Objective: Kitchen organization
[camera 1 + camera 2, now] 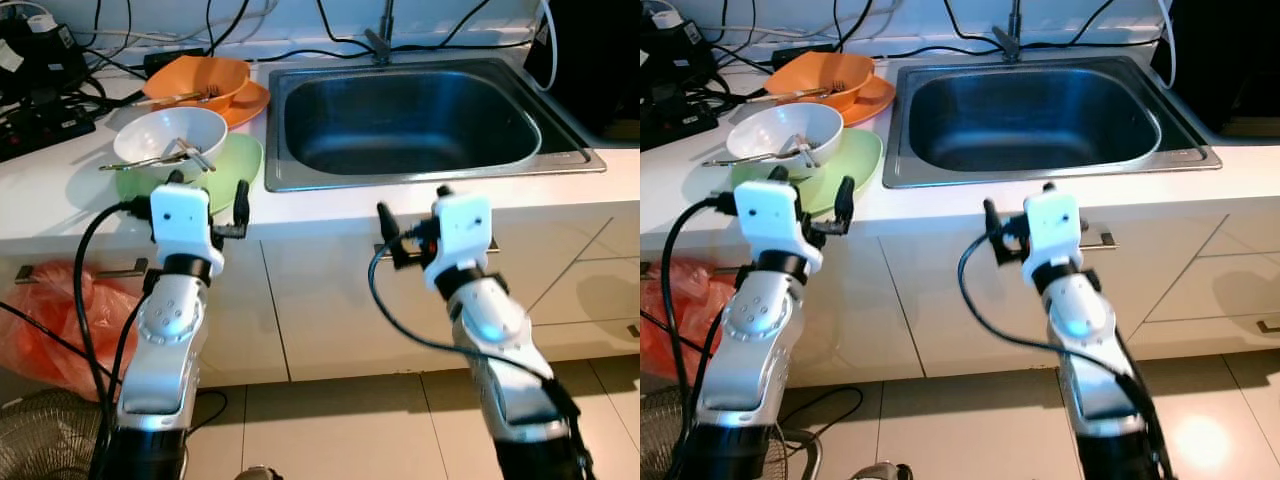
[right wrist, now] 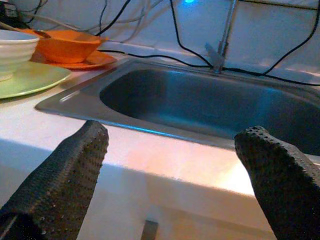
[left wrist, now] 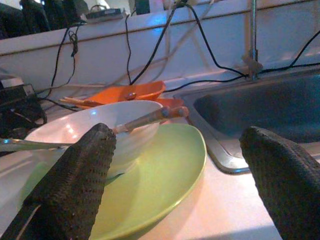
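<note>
A white bowl [image 1: 170,135] holding metal utensils [image 1: 185,153] sits on a green plate [image 1: 240,160] at the counter's front left. Behind it an orange bowl [image 1: 200,78] with cutlery rests on an orange plate [image 1: 250,103]. The steel sink [image 1: 400,178] to the right has nothing in its basin. My left gripper [image 1: 208,186] is open at the counter's front edge, just before the green plate [image 3: 160,170], fingers pointing at the white bowl [image 3: 100,130]. My right gripper [image 1: 412,202] is open and holds nothing, in front of the counter edge below the sink [image 2: 200,100].
Cables and a power strip [image 1: 40,120] crowd the counter's back left. The faucet [image 1: 383,40] stands behind the sink, and a dark appliance [image 1: 590,60] is at the far right. An orange plastic bag [image 1: 50,310] hangs from the cabinet handle at left, and a fan [image 1: 40,440] is on the floor there.
</note>
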### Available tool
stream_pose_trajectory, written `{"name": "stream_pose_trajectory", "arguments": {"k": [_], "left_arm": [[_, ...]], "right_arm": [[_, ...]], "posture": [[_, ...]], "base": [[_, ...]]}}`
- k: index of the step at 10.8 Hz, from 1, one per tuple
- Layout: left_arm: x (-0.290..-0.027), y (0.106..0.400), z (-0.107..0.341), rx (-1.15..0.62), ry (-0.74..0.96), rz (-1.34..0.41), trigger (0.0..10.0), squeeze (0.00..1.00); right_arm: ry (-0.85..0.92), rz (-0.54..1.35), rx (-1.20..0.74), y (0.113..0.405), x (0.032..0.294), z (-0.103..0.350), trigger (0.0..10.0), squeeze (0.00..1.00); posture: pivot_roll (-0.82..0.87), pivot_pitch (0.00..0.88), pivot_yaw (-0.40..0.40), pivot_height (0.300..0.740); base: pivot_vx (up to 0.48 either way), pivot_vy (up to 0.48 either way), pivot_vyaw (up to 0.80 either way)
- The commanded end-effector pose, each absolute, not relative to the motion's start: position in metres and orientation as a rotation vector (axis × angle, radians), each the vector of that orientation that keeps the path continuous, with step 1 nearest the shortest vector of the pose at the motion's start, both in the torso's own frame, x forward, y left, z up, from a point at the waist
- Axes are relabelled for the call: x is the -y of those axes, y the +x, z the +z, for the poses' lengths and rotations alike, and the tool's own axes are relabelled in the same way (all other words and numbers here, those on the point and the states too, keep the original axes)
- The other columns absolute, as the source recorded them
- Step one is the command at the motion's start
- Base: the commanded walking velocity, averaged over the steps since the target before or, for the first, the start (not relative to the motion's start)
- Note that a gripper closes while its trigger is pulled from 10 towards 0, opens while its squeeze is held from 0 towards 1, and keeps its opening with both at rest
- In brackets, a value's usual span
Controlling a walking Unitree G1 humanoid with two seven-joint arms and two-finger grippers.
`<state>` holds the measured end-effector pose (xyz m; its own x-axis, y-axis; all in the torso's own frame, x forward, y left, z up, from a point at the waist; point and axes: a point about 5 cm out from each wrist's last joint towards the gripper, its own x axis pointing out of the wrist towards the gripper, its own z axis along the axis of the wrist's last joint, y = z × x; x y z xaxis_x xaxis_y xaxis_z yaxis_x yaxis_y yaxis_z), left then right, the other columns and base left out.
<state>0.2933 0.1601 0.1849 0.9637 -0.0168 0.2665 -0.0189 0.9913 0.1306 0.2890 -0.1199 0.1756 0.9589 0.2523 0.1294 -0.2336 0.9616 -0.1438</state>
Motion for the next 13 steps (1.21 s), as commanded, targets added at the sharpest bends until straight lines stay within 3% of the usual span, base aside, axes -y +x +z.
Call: {"name": "stream_pose_trajectory", "arguments": {"k": [1, 7, 13], "left_arm": [[-0.161, 0.290, 0.187, 0.279, 0.145, 0.006, 10.0, 0.00], [-0.160, 0.282, 0.225, 0.395, 0.168, 0.018, 10.0, 0.00], [-0.160, 0.279, 0.231, 0.391, 0.165, 0.026, 10.0, 0.00]], "right_arm": [[-0.125, 0.260, 0.158, 0.285, 0.117, 0.179, 10.0, 0.00], [-0.127, 0.318, 0.222, 0.280, 0.112, 0.193, 10.0, 0.00], [-0.155, 0.356, 0.247, 0.276, 0.106, 0.196, 10.0, 0.00]], "posture": [[0.03, 0.119, 0.041, 0.740], [0.04, 0.177, 0.035, 0.740], [0.05, 0.189, 0.036, 0.740]], "base": [[0.000, 0.000, 0.00], [0.000, 0.000, 0.00], [0.312, 0.052, 0.00]]}}
